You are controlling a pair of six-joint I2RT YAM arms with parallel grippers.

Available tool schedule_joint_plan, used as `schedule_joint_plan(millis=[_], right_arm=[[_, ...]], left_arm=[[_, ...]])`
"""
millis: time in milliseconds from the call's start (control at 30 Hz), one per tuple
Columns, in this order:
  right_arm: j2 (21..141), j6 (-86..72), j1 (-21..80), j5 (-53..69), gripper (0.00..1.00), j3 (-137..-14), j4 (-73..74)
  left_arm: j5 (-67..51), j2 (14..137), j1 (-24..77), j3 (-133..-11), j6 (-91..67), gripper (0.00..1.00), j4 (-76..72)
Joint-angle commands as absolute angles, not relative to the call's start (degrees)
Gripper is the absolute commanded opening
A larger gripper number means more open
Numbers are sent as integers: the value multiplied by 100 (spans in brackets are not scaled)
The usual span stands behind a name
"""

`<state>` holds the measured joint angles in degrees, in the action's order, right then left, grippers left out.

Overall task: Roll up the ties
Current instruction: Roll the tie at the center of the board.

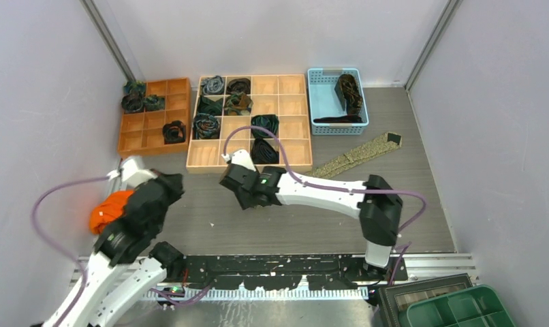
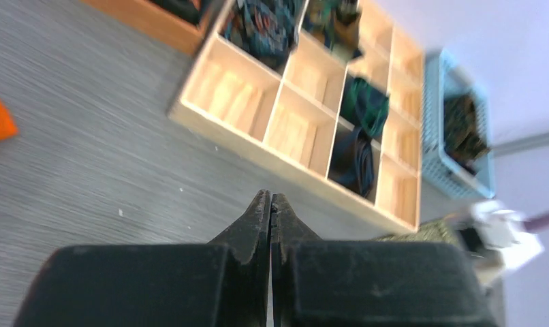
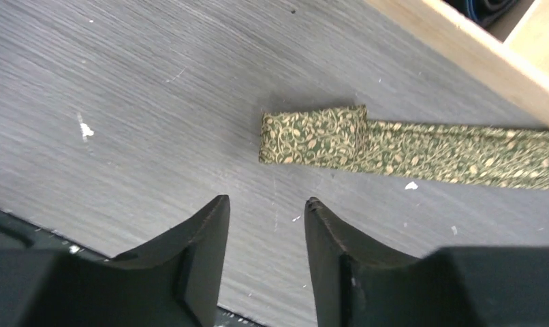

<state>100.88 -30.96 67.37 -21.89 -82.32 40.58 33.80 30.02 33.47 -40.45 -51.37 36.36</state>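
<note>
An olive-gold patterned tie [image 1: 357,155] lies flat on the grey table, running from near the blue basket toward my right gripper [image 1: 244,199]. In the right wrist view its narrow end [image 3: 312,135] is folded over once, and the strip [image 3: 462,153] runs off to the right. My right gripper [image 3: 267,204] is open and empty, just short of that folded end. My left gripper [image 1: 175,184] is shut and empty above bare table; the left wrist view shows its tips [image 2: 270,197] pressed together. Several rolled ties sit in the tray compartments, among them a dark green coil [image 2: 364,102].
A light wooden compartment tray [image 1: 205,153] and an orange compartment tray [image 1: 139,126] stand at the back. A blue basket [image 1: 326,102] at the back right holds a dark brown tie [image 1: 349,92]. An orange cloth [image 1: 112,208] lies at the left. A green bin [image 1: 462,310] sits at the near right.
</note>
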Motion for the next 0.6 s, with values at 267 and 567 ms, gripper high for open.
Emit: schedule_joint_plan(millis=[267,567], right_arm=[[11748,-2015,6857,-2987,63,-9761,4848],[12148,-2104,6705,-2776,64,-9599,4704]], left_arm=[[4303,1695,3340,-4623,-5238,0,6115],[4273,1666,3334,-4514,-5238,0,6099]])
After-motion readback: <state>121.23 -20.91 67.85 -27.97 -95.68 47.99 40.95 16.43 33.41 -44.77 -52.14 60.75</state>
